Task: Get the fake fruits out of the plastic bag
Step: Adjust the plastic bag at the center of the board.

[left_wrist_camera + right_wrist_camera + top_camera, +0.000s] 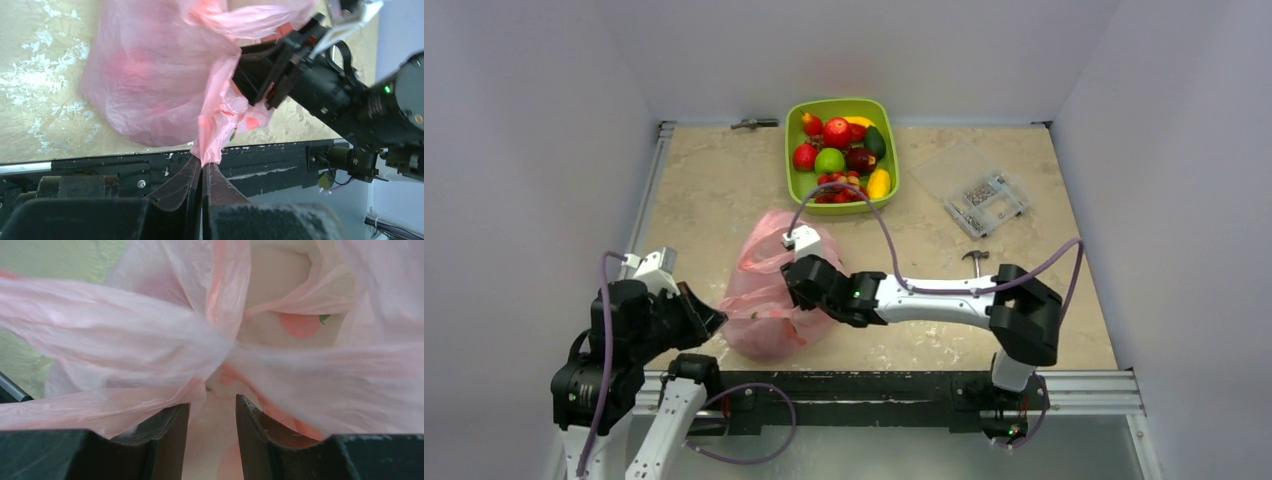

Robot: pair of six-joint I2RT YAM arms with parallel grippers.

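Note:
The pink plastic bag (769,300) lies crumpled on the table near the front edge. My left gripper (711,318) is shut on a gathered edge of the bag (150,75), with the plastic pinched at the fingertips (204,162). My right gripper (799,283) is at the bag's mouth, open (211,402), with pink film draped over and between the fingers. A red fruit (300,325) with a green leaf shows through the film, and a red shape (252,121) shows in the left wrist view. Several fake fruits (837,132) lie in the tray, including a green apple (829,160).
The lime-green tray (793,165) stands at the back centre, also holding a dark avocado (875,142). A clear plastic parts box (987,202) sits at the back right and a small hammer (975,256) lies near the right arm. The table's black front rail (280,160) lies just in front of the bag.

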